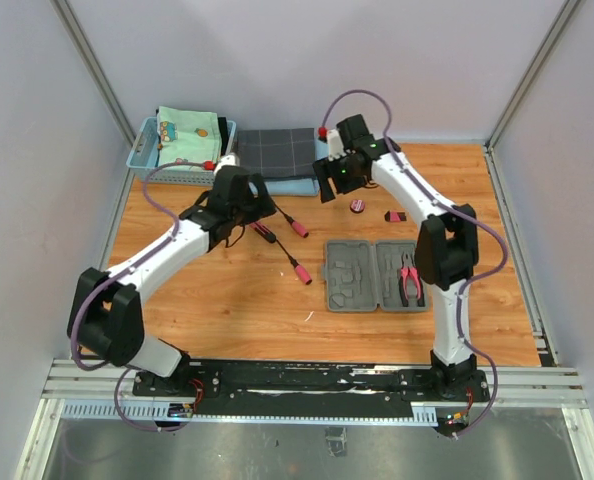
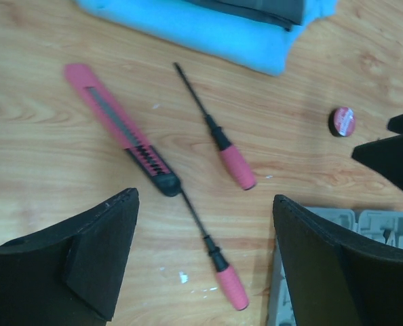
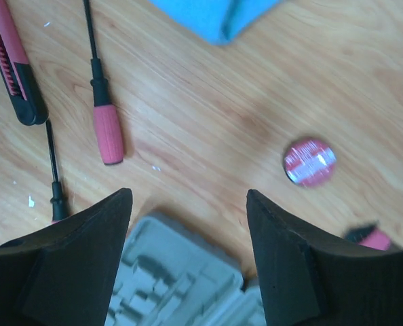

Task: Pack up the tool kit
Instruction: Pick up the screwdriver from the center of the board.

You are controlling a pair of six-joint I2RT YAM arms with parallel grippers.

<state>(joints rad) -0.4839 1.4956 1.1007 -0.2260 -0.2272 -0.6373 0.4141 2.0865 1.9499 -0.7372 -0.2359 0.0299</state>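
The grey tool kit case (image 1: 375, 276) lies open on the wooden table, with pink-handled pliers (image 1: 410, 280) in its right half. Left of it lie two pink-handled screwdrivers (image 2: 220, 139) (image 2: 214, 257) and a pink-and-black knife (image 2: 120, 129). The round tape (image 3: 310, 163) and a small pink-and-black tool (image 1: 395, 216) lie behind the case. My left gripper (image 2: 205, 198) hangs open above the lower screwdriver, touching nothing. Over the case's far left corner (image 3: 174, 285), my right gripper (image 3: 188, 193) is open and empty.
A dark grey checked cloth (image 1: 277, 150) lies folded on a light blue cloth (image 2: 208, 27) at the back. A light blue basket (image 1: 142, 152) with a printed cloth stands at the back left. The two grippers hover close together near the tools.
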